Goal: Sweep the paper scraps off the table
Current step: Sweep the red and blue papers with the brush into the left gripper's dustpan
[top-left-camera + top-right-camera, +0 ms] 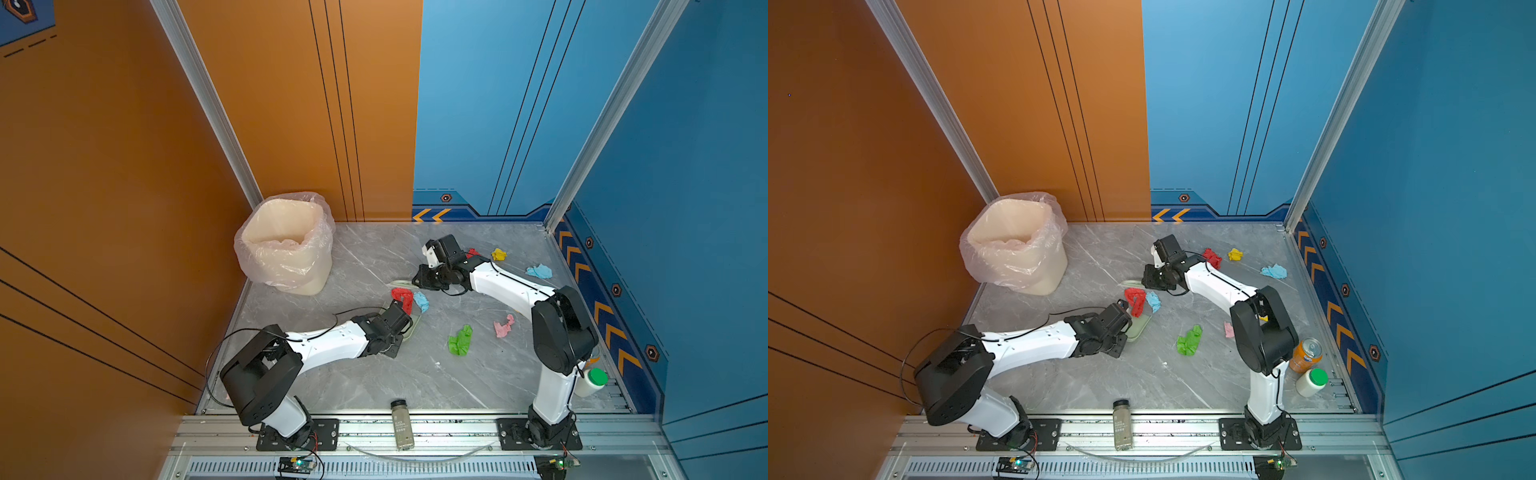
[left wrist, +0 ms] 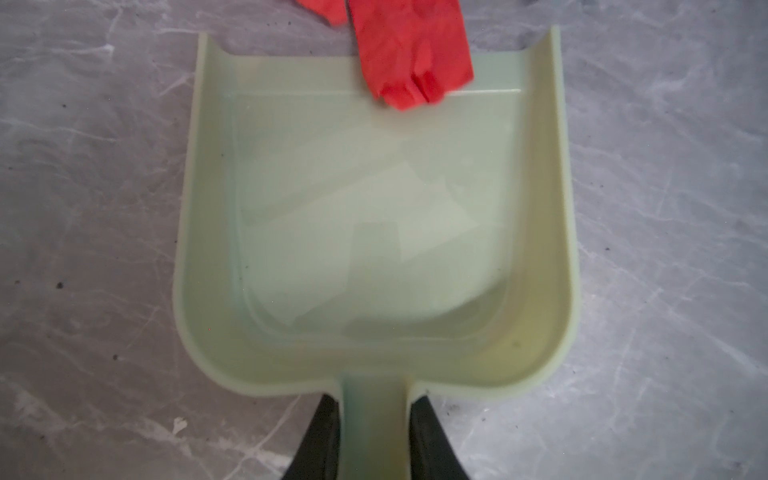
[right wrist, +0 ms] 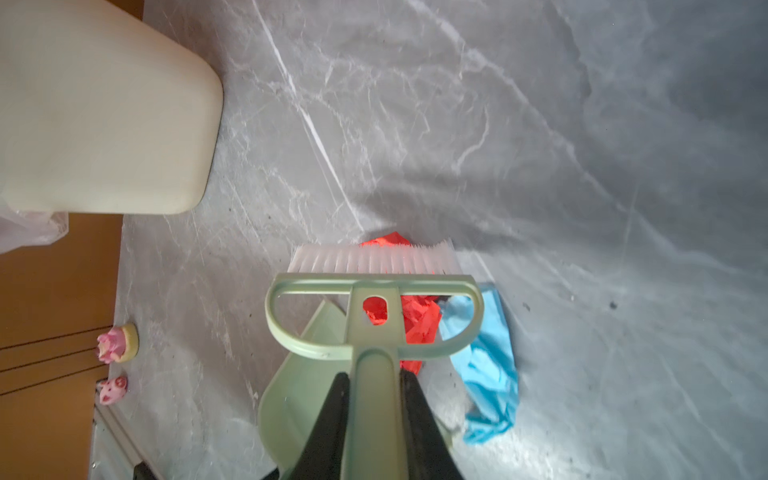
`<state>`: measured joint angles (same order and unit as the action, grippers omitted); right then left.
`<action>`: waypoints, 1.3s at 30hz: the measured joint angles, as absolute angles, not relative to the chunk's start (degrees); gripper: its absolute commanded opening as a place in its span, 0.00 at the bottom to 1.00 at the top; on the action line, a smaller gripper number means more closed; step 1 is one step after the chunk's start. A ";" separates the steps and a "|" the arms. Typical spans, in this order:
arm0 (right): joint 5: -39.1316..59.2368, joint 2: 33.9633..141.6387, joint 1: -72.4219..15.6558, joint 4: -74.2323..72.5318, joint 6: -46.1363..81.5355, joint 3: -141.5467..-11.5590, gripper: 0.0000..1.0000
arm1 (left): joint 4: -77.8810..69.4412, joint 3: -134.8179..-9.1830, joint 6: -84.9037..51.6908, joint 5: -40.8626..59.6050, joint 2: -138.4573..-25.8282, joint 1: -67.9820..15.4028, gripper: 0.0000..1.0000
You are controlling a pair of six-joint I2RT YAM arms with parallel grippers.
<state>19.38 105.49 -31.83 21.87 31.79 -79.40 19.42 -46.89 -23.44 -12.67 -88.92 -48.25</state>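
Note:
My left gripper (image 2: 374, 399) is shut on the handle of a pale green dustpan (image 2: 374, 208) that lies flat on the grey table (image 1: 374, 374). A red paper scrap (image 2: 411, 54) overlaps the pan's front lip. My right gripper (image 3: 374, 376) is shut on the handle of a matching brush (image 3: 374, 332); its white bristles (image 3: 370, 259) stand just behind the red scrap (image 1: 402, 297), with a light blue scrap (image 1: 421, 300) beside it. Green (image 1: 460, 340), pink (image 1: 503, 326), blue (image 1: 539, 271), yellow (image 1: 498, 254) and red (image 1: 471, 252) scraps lie scattered to the right.
A lined bin (image 1: 286, 245) stands at the back left. A pepper bottle (image 1: 402, 424) lies on the front rail. A white bottle (image 1: 592, 381) and an orange can (image 1: 1306, 355) stand front right. Two pink pig figurines (image 3: 116, 343) sit near the left edge.

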 measured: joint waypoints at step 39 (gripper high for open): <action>10.46 96.05 -33.47 30.85 36.05 -70.76 0.00 | 18.85 -46.89 -23.38 -12.62 -88.97 -48.01 0.00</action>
<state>10.46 96.05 -33.47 30.85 36.05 -70.76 18.85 -46.89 -23.38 -12.62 -88.97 -48.01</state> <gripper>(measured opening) 0.200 0.225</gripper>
